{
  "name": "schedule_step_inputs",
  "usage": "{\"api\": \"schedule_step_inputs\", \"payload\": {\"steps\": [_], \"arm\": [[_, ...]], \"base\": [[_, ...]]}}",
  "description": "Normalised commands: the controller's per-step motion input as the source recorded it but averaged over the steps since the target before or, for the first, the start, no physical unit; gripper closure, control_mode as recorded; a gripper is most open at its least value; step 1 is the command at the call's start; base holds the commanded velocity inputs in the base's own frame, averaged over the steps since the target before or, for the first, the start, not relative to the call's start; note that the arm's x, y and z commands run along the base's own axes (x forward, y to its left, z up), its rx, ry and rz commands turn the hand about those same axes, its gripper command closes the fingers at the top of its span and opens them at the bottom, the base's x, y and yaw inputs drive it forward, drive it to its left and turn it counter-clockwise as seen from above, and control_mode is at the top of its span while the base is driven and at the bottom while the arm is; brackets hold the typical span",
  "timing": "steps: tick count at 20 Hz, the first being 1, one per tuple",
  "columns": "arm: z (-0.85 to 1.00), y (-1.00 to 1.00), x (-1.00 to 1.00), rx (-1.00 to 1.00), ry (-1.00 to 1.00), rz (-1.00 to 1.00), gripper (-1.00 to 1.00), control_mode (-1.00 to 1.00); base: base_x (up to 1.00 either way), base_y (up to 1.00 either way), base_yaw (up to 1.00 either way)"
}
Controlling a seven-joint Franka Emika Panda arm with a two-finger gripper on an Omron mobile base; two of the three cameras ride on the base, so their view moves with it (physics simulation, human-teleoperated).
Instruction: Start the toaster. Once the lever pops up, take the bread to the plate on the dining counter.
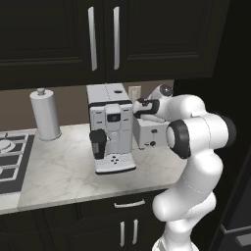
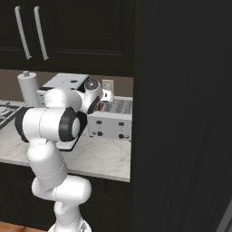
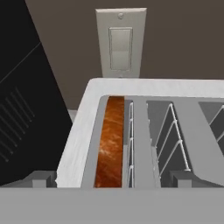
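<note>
- The square tan slice of bread with brown crust (image 3: 110, 144) sits deep in the left slot of the boxy white-grey toaster (image 2: 112, 118) on the marble desk (image 1: 63, 169).
- The claw (image 3: 111, 186) hovers released above it.
- Descending off-centre could jam a fingertip on the slot's wire guides.
- The lever isn't visible in the hand view; missing it leaves the toaster unstarted.

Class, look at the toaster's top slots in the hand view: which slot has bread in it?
The leftmost slot of the toaster: the bread's brown crust fills it, while the slots to its right show bare wire guides.
</note>
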Motion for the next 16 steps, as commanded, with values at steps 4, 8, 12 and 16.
{"api": "schedule_step_inputs", "payload": {"steps": [4,8,12,16], "arm": [[0.00,0.00,0.01,0.00,0.02,0.00,-1.00,-1.00],[0.00,0.00,0.00,0.00,0.00,0.00,1.00,-1.00],[0.00,0.00,0.00,0.00,0.00,0.00,1.00,-1.00],[0.00,0.00,0.00,0.00,0.00,0.00,1.00,-1.00]], "base": [[0.00,0.00,0.00],[0.00,0.00,0.00],[0.00,0.00,0.00],[0.00,0.00,0.00]]}}
